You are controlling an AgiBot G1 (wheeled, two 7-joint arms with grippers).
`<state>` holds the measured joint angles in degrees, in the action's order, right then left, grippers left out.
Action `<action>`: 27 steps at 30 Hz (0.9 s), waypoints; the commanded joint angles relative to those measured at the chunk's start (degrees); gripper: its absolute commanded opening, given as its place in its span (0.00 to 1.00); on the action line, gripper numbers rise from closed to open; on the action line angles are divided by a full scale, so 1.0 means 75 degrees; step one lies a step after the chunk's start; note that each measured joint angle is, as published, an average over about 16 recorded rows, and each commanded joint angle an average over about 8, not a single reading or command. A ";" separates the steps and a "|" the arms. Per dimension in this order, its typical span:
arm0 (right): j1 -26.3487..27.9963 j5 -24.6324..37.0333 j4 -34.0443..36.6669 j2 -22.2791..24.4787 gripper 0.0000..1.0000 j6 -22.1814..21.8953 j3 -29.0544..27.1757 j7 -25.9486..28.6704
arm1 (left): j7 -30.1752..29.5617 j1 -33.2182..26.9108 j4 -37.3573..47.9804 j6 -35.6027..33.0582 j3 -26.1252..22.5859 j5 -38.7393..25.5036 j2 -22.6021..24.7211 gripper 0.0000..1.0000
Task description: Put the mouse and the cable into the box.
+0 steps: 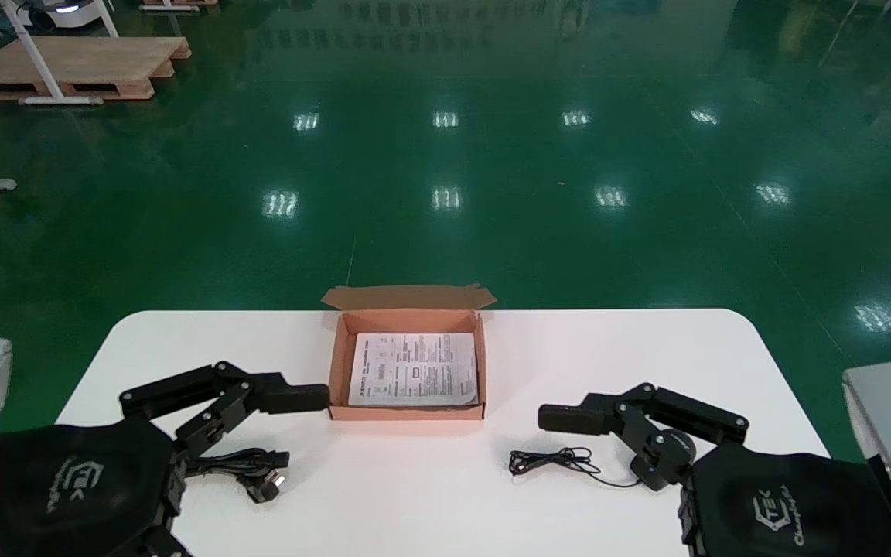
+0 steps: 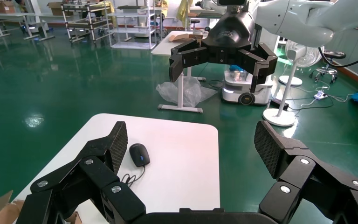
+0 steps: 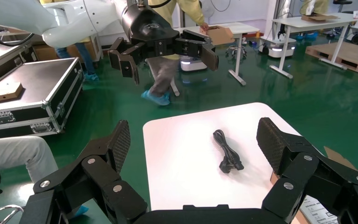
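Sitting open mid-table (image 1: 646,348), the box (image 1: 407,412) holds a printed sheet (image 1: 413,370). Left of the box, the left gripper (image 2: 191,140) hangs spread wide over the cable (image 1: 248,466). Right of the box, the right gripper (image 3: 194,135), equally spread, hovers near the mouse (image 2: 140,154).

My left wrist cover (image 1: 74,478) and right wrist cover (image 1: 776,512) each read "TEK". The sheet (image 1: 413,370) in the box (image 1: 407,412) has print too small to read.

Black left claw (image 2: 191,140) and right claw (image 3: 193,135), cross-hatched pads (image 2: 120,145), silver screws (image 2: 113,189), perhaps "TEK" lettering (image 1: 74,476).
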<state>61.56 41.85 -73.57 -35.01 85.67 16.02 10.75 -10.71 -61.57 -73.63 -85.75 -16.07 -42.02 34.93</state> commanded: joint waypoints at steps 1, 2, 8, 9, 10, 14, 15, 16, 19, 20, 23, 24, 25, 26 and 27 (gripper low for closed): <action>0.0000 0.0000 0.0000 0.0000 1.00 0.0000 0.0000 0.0000 | -0.0003 0.0002 0.0006 0.0007 0.0005 0.0015 0.0008 1.00; 0.0000 0.0000 0.0000 0.0000 1.00 0.0000 0.0000 0.0000 | 0.0000 0.0000 0.0000 0.0000 0.0000 0.0001 0.0001 1.00; 0.0036 0.0522 -0.0059 -0.0099 1.00 -0.0162 0.0190 -0.0118 | 0.0114 -0.0225 -0.0156 -0.0261 -0.0317 -0.0908 -0.0279 1.00; 0.0081 0.0772 -0.0074 -0.0166 1.00 -0.0243 0.0284 -0.0161 | 0.0202 -0.0360 -0.0198 -0.0335 -0.0467 -0.1314 -0.0335 1.00; 0.0156 0.1103 -0.0083 -0.0259 1.00 -0.0344 0.0411 -0.0203 | 0.0322 -0.0532 -0.0218 -0.0401 -0.0660 -0.1814 -0.0369 1.00; 0.0737 0.2948 0.0042 -0.0902 1.00 -0.0854 0.1150 -0.0371 | 0.1136 -0.1517 0.0029 -0.0516 -0.1679 -0.4447 -0.0141 1.00; 0.0928 0.3470 0.0142 -0.1115 1.00 -0.1001 0.1361 -0.0407 | 0.1408 -0.1798 0.0244 -0.0463 -0.1935 -0.5107 0.0045 1.00; 0.1097 0.3913 0.0239 -0.1305 1.00 -0.1125 0.1545 -0.0427 | 0.1637 -0.2034 0.0447 -0.0409 -0.2156 -0.5666 0.0220 1.00; 0.1558 0.5011 0.0531 -0.1840 1.00 -0.1458 0.2019 -0.0511 | 0.2233 -0.2637 0.1082 -0.0222 -0.2670 -0.6977 0.0762 1.00; 0.1681 0.5297 0.0624 -0.1995 1.00 -0.1564 0.2140 -0.0549 | 0.2383 -0.2801 0.1301 -0.0146 -0.2788 -0.7294 0.0938 1.00; 0.1866 0.5701 0.0778 -0.2243 1.00 -0.1738 0.2325 -0.0589 | 0.2584 -0.3037 0.1643 -0.0007 -0.2949 -0.7725 0.1220 1.00; 0.1908 0.5786 0.0807 -0.2295 1.00 -0.1774 0.2366 -0.0598 | 0.2623 -0.3088 0.1710 0.0019 -0.2984 -0.7816 0.1279 1.00; 0.1956 0.5886 0.0842 -0.2355 1.00 -0.1815 0.2412 -0.0612 | 0.2672 -0.3144 0.1797 0.0053 -0.3022 -0.7916 0.1348 1.00; 0.1922 0.5848 0.0838 -0.2318 1.00 -0.1793 0.2382 -0.0609 | 0.2635 -0.3106 0.1797 0.0048 -0.2990 -0.7865 0.1318 1.00; 0.1905 0.5824 0.0834 -0.2297 1.00 -0.1780 0.2365 -0.0606 | 0.2613 -0.3084 0.1785 0.0041 -0.2973 -0.7833 0.1297 1.00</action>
<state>75.35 84.51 -67.55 -51.66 72.66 33.32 6.50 8.50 -84.19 -60.99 -85.65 -38.05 -99.90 44.02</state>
